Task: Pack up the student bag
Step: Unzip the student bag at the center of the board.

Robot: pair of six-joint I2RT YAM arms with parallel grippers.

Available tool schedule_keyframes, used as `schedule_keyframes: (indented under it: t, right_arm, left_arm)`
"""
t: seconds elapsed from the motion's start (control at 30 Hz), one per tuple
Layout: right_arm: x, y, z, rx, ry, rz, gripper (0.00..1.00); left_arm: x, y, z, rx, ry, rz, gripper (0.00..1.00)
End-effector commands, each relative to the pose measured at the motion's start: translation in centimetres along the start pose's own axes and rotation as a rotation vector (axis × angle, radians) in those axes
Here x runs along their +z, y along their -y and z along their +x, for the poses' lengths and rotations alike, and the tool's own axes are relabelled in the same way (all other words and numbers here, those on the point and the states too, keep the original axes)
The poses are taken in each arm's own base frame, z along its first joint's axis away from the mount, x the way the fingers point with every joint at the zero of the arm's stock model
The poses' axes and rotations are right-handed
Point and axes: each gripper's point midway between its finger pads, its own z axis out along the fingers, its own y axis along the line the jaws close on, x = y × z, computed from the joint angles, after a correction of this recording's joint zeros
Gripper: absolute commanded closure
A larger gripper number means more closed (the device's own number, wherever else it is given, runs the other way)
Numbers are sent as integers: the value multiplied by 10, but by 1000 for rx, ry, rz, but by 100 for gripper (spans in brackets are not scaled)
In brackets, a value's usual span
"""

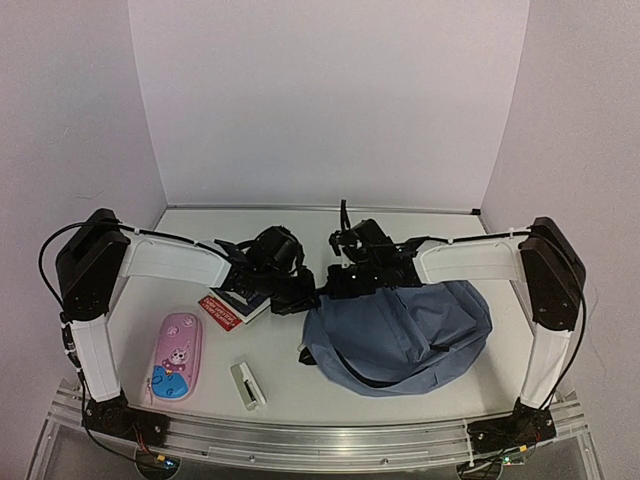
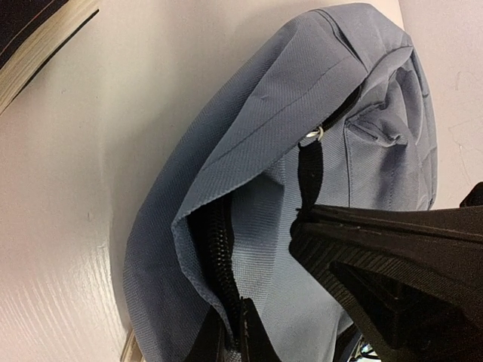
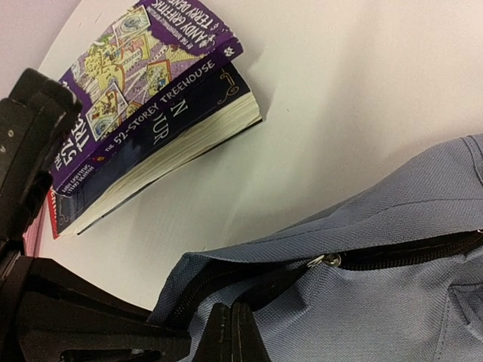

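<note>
The slate-blue student bag (image 1: pixel 400 335) lies on the table at the right, its black zip partly parted at the left end. My left gripper (image 1: pixel 300 297) is shut on the bag's fabric edge beside the zip teeth (image 2: pixel 219 256), its fingertips (image 2: pixel 243 332) pinched together there. My right gripper (image 1: pixel 345 282) is shut on the black zip pull strap (image 3: pixel 290 275), which runs from the metal ring (image 3: pixel 324 260) down into its fingertips (image 3: pixel 226 332). In the left wrist view the right gripper (image 2: pixel 302 226) holds that strap (image 2: pixel 309 170) taut. The two grippers sit close together over the bag's left end.
A stack of books (image 1: pixel 235 305) lies left of the bag, with a purple paperback (image 3: pixel 143 83) on top. A pink pencil case (image 1: pixel 175 357) and a small white stapler (image 1: pixel 248 385) lie near the front left. White walls enclose the table.
</note>
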Motion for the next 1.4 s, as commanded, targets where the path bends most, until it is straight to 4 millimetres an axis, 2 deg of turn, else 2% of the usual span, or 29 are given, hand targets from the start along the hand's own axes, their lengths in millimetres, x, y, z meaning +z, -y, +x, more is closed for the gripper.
schedule_keyframes:
  t: [0.0,0.2,0.33,0.5,0.53,0.7,0.9,1.17,1.37]
  right_arm:
    - [-6,-49,-7,-31,15,-144,100]
    - [-5,-64,-1,-29,-15,-210,100]
    - [-8,-57,-6,-12,15,-167,100]
    - [-14,-55,-12,8,40,-152,100]
    - [-15,-56,-14,12,43,-152,100]
    - [-18,-57,-18,16,57,-149,100]
    - [-22,-55,-19,22,65,-141,100]
    - [-21,-54,-19,22,64,-137,100]
    - [-21,-53,-18,18,63,-133,100]
  left_arm:
    - [-15,23,-22,51,107,75,100]
    - [-24,15,-23,57,140,55,99]
    - [-37,9,-26,59,170,21,89]
    - [-53,-2,-28,55,214,-23,69]
    - [-54,-4,-27,54,216,-29,67]
    - [-49,-11,-29,55,205,-56,68]
    - [-41,-20,-34,33,190,-76,74]
    - [-25,-23,-28,34,133,-80,79]
    - [-22,-21,-29,38,128,-77,84]
